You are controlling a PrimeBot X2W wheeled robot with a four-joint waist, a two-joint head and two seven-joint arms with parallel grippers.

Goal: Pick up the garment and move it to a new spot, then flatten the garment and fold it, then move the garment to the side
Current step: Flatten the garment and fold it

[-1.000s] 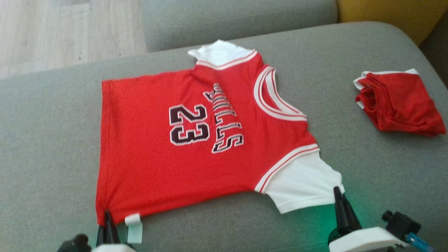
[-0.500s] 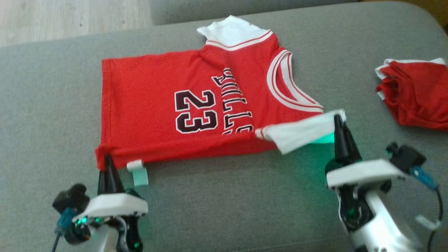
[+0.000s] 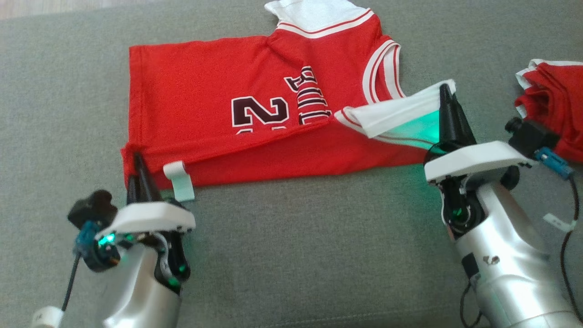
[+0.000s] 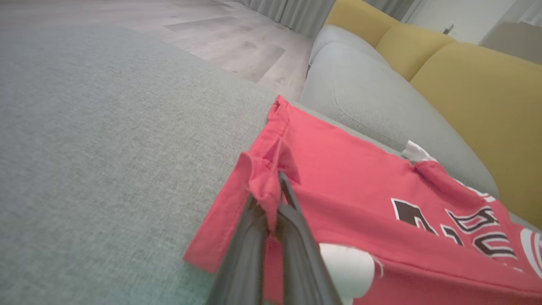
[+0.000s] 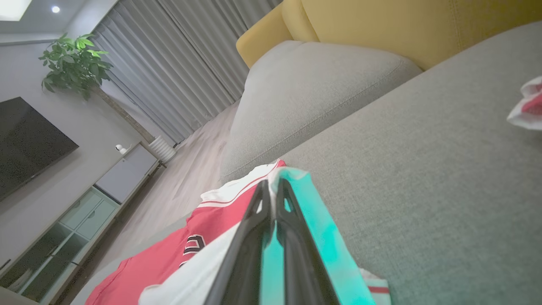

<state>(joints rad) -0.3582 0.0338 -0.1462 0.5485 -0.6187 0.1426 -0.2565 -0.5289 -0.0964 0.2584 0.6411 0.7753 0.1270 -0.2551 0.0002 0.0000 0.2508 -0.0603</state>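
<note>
A red basketball jersey (image 3: 205,105) with white sleeves and black lettering lies on the grey sofa cushion (image 3: 291,255), its near long edge lifted and rolled over toward the far side. My left gripper (image 3: 136,159) is shut on the jersey's near hem corner (image 4: 264,182). My right gripper (image 3: 445,91) is shut on the near white sleeve (image 3: 391,111), held beside the collar; green light tints the cloth (image 5: 296,199). A white tag (image 3: 180,180) hangs from the folded edge.
A second red garment (image 3: 555,105), folded, lies at the right edge of the cushion. Another grey cushion (image 5: 305,89) and a yellow sofa back (image 4: 465,80) rise beyond. Wooden floor (image 4: 211,38) lies past the cushion's far edge.
Both grippers have carried the jersey's near edge up and away from me, folding it over the number. The head camera has also tilted, shifting the whole scene.
</note>
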